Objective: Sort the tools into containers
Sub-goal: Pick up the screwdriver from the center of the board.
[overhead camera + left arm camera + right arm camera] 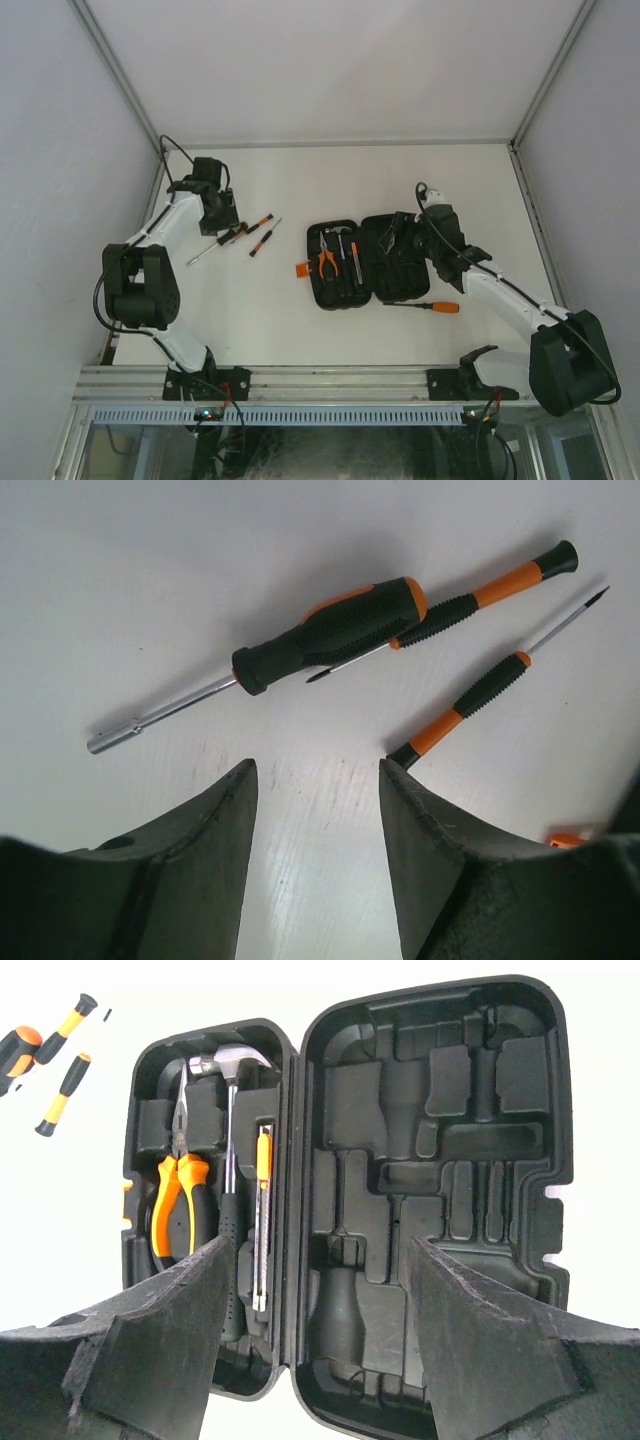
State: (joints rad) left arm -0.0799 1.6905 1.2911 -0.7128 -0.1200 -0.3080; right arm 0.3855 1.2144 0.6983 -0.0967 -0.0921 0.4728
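Left gripper [315, 810]: fingers [200, 870] apart, nothing between them, bare white table [150, 560] under the gap.

Just beyond the fingertips lie three tools:
- a socket driver [330, 635] with a thick black-and-orange handle and a steel shaft
- a thin screwdriver [480, 592], orange and black, its tip right alongside the socket driver's handle; contact cannot be told
- a second thin screwdriver [478, 692], apart from the other two, its handle end near one finger

In the top view this cluster sits at the far left of the table, well apart from the case.

Right gripper [315, 1290]: fingers [500, 1350] apart and holding nothing, above the open tool case [520, 1020]. The gap spans the hinge line and part of the right half.

The case lies flat with both halves facing up.
- Left half: orange-handled pliers [178, 1195], and a hammer [228, 1160] beside them with its steel head at the far end. A slim orange-and-steel tool [262, 1210] lies between the hammer and the hinge; its kind cannot be told.
- Right half: moulded slots.
- Outer left edge: orange latch [302, 269].

On the table just beside the near edge of the right half lies an orange-handled screwdriver [430, 306], running along that edge
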